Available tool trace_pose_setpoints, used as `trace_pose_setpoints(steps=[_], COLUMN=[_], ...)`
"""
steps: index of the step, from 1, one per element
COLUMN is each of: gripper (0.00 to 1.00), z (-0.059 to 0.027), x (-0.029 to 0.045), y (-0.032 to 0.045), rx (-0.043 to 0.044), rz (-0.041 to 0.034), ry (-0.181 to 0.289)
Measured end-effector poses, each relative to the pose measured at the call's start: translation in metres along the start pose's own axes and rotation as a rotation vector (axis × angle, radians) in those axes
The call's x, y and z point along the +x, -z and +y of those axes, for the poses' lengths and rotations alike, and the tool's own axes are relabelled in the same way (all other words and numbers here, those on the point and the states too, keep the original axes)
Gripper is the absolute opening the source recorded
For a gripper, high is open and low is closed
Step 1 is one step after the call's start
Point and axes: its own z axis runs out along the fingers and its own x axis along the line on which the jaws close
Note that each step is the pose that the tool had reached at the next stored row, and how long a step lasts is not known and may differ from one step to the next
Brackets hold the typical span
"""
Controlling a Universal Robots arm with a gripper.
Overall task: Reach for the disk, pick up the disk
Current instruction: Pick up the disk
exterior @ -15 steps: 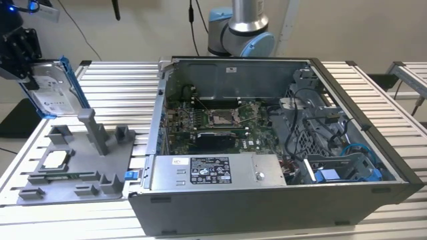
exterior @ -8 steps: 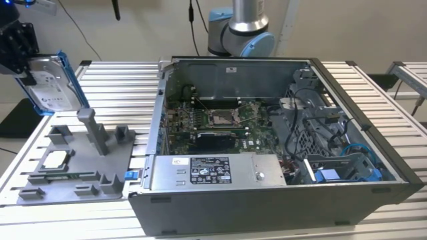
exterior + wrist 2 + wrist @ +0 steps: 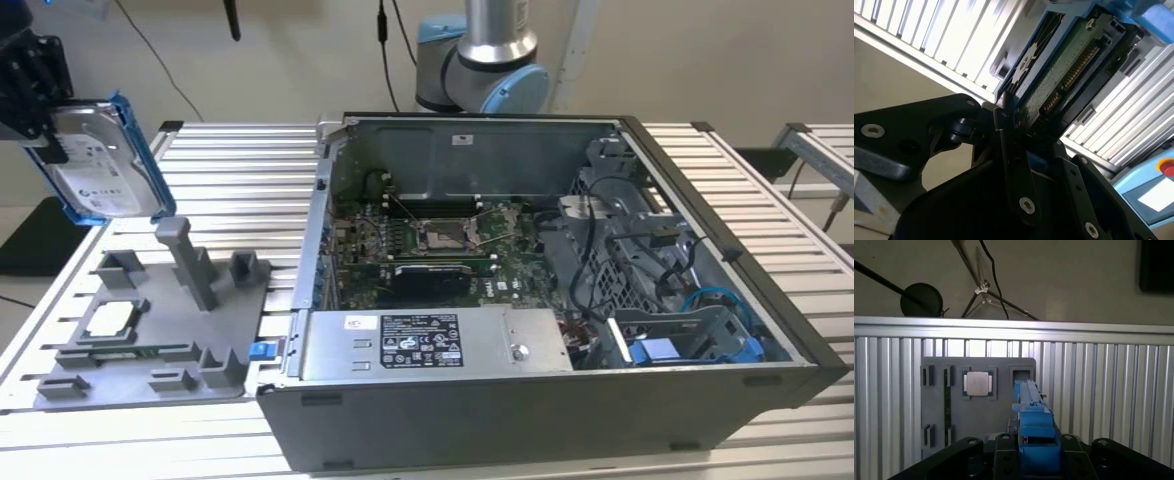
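Note:
The disk (image 3: pixel 104 170) is a silver-grey hard drive with a white label and blue side rails. It hangs upright in the air at the exterior view's far left, above the grey fixture (image 3: pixel 200 330). My black gripper (image 3: pixel 51 140) is shut on its upper edge. In the second wrist view the disk's green circuit board (image 3: pixel 1064 65) runs away from the gripper (image 3: pixel 1024 145), whose fingers (image 3: pixel 1004 125) press on both of its faces. In the first wrist view the disk's blue rail (image 3: pixel 1029 400) rises edge-on from the gripper (image 3: pixel 1036 440).
The grey fixture carries posts, slots and a small square silver chip (image 3: pixel 110 318) (image 3: pixel 979 383). An open computer case (image 3: pixel 534 280) fills the middle of the slatted aluminium table (image 3: pixel 240 160). The arm's base (image 3: pixel 481 60) stands behind the case. A red button (image 3: pixel 1166 167) sits beyond the table's edge.

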Motion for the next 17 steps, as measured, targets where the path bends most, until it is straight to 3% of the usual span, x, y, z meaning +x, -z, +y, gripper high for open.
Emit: trace_pose_setpoints(steps=[17], gripper=[0.00], z=[0.0004], x=[-0.0009], y=[0.0220], rx=[0.0000], rz=[0.0000], ry=[0.000])
